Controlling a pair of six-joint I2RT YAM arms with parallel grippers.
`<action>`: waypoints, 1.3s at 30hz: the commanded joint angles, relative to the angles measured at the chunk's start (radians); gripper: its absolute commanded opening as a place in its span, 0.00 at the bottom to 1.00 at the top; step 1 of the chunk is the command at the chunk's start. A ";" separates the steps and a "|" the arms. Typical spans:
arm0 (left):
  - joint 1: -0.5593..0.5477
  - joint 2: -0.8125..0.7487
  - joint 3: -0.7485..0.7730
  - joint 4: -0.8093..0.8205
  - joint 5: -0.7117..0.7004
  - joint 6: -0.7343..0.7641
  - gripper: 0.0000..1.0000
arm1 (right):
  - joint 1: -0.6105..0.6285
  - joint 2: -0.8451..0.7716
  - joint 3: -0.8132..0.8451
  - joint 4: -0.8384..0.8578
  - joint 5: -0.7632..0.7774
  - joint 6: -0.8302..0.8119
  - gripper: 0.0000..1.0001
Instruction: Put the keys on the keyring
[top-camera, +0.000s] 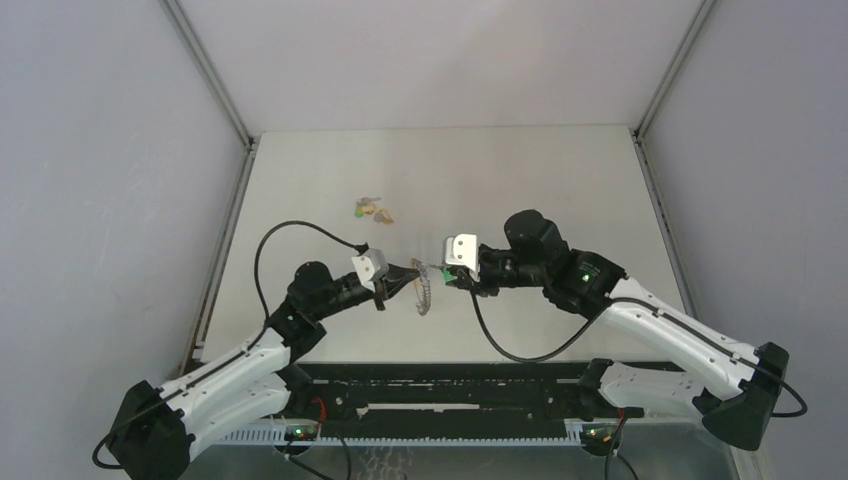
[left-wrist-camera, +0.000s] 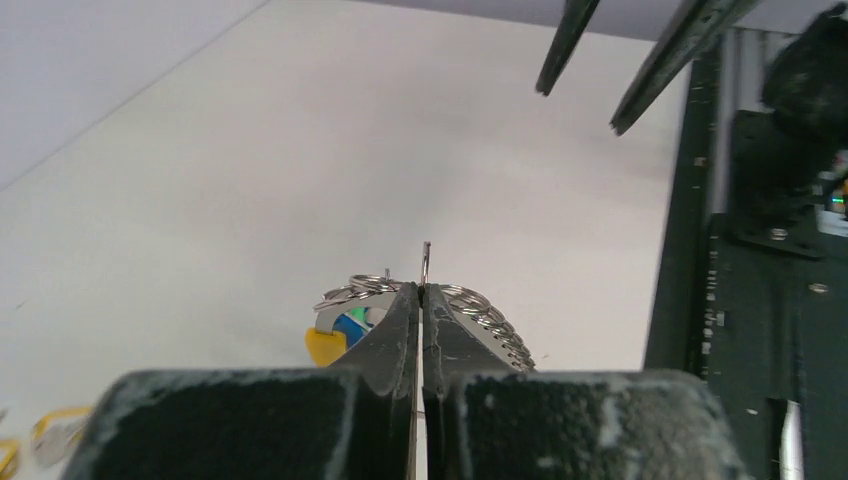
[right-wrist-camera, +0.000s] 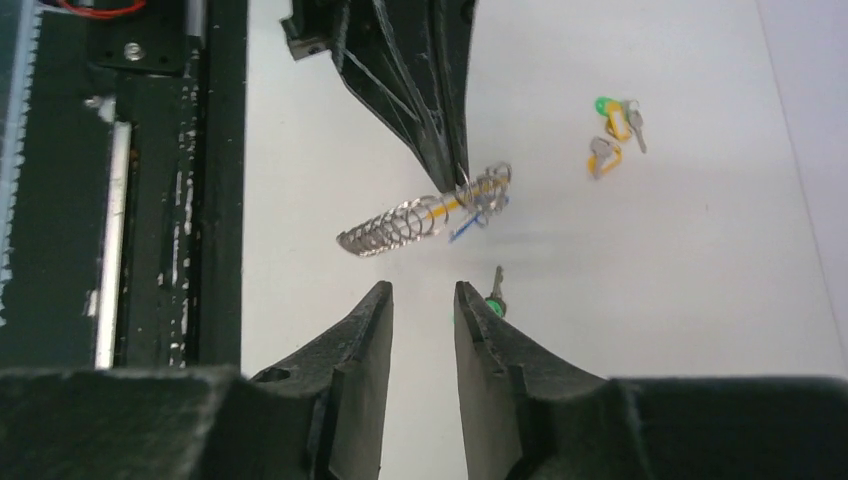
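My left gripper (top-camera: 412, 279) is shut on the keyring (top-camera: 426, 293), a ribbed silvery ring held above the table. In the left wrist view the jaws (left-wrist-camera: 421, 288) pinch the ring's wire, with its coils (left-wrist-camera: 490, 318) to the right. A yellow key head (left-wrist-camera: 324, 346) and a blue one (left-wrist-camera: 351, 326) hang at the ring. My right gripper (right-wrist-camera: 423, 287) is open and empty, just short of the keyring (right-wrist-camera: 415, 220). A green-headed key (right-wrist-camera: 495, 298) lies on the table beside its right finger. More keys (right-wrist-camera: 612, 132) lie farther off.
The loose keys (top-camera: 372, 210), with green and yellow heads, lie on the white table (top-camera: 560, 180) behind the grippers. Grey walls close in the left, right and back. The black arm rail (top-camera: 450, 385) runs along the near edge.
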 joint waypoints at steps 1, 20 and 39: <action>0.021 -0.054 -0.019 -0.047 -0.124 0.042 0.00 | -0.043 0.001 -0.047 0.121 0.055 0.077 0.30; 0.073 -0.013 -0.007 -0.187 -0.531 -0.077 0.00 | -0.252 0.467 -0.034 0.334 0.073 0.260 0.36; 0.078 0.025 0.024 -0.199 -0.507 -0.080 0.00 | -0.286 0.739 0.064 0.321 0.056 0.221 0.31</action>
